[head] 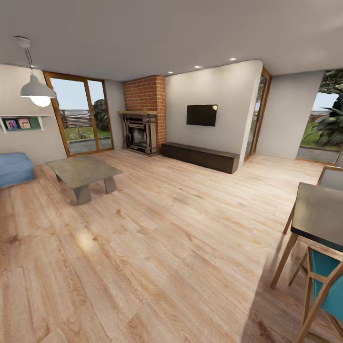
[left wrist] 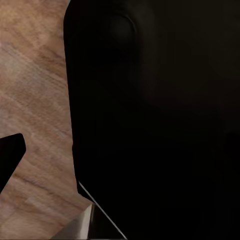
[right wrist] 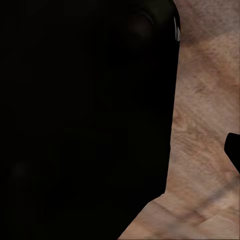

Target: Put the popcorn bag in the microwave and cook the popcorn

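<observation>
Ahead, the head view takes in a living room with a pale wood plank floor (head: 157,247) running across the whole scene. A red brick fireplace (head: 143,119) stands in the far corner and serves as the anchor here: just to its left is a wood-framed glass patio door (head: 81,114) giving onto a garden, and to its right a flat black television (head: 201,115) hangs on the grey wall, with a long dark low cabinet (head: 200,156) on the floor beneath it, starting near the fireplace's base. Nearer the camera than the fireplace and off to its left sits a low grey coffee table (head: 83,174), and further left again the edge of a blue sofa (head: 14,169) shows under a small wall shelf (head: 24,123) holding pictures. A white pendant lamp (head: 37,90) hangs from the ceiling above that side. Well away from the fireplace, at the right edge, stands a dark-topped dining table (head: 319,214) on wooden legs, with a teal wooden chair (head: 326,286) tucked close in front of it. No popcorn bag, microwave or countertop lies within this room. In each wrist view a large black mass of the robot's body crowds the picture over plank floor, with a sliver of dark finger at the edge; whether the left gripper or the right gripper is released or clenched cannot be told.
</observation>
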Controlling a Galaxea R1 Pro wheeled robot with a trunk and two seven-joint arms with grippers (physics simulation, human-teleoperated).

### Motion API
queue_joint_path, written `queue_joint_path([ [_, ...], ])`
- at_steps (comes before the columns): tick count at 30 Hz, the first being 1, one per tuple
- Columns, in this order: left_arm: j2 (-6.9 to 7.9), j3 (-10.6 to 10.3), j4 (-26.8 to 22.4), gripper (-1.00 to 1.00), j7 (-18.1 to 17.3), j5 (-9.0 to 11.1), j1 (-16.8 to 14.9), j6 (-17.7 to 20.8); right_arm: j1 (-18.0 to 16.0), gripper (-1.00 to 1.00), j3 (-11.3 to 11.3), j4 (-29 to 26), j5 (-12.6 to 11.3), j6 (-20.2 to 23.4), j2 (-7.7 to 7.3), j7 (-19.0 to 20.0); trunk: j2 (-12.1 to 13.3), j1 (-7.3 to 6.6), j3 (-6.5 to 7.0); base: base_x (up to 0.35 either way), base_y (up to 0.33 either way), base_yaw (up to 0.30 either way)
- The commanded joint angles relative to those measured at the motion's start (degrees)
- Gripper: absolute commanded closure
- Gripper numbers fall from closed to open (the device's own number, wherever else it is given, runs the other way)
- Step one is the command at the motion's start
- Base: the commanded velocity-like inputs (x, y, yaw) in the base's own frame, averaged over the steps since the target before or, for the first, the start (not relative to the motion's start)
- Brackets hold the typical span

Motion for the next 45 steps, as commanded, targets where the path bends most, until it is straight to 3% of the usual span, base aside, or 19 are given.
queue_joint_path([
  [1, 0.0, 0.0, 0.0, -1.0, 0.0, 0.0, 0.0, 0.0, 0.0, -1.0, 0.0, 0.0, 0.0, 0.0, 0.0, 0.0, 0.0, 0.0, -0.03, 0.0, 0.0, 0.0],
  [5, -0.57, 0.6, 0.0, -1.0, -0.1, 0.4, 0.0, -0.1, -1.2, -1.0, 0.3, 0.1, 0.0, 0.3, -0.18, -0.1, 0.0, 0.0, -0.03, 0.0, 0.0, 0.0],
  [10, 0.45, 1.0, -1.4, -1.0, -0.1, 0.9, 0.1, -1.5, -1.0, -1.0, 0.4, 0.1, 0.0, 0.2, -0.26, -0.1, 0.0, 0.0, -0.03, 0.0, 0.0, 0.0],
  [20, 0.44, 1.0, -2.5, -1.0, -0.1, 1.2, 0.1, -2.9, -1.0, -1.0, 0.3, 0.1, 0.0, 0.1, -0.26, -0.1, 0.0, 0.0, -0.03, 0.031, 0.0, 0.0],
  [45, 0.44, 1.0, -2.5, -1.0, 0.0, 1.3, 0.1, -2.9, -1.0, -1.0, 0.3, 0.1, 0.1, -0.3, -0.26, -0.1, 0.0, 0.0, -0.03, 0.315, 0.0, 0.0],
])
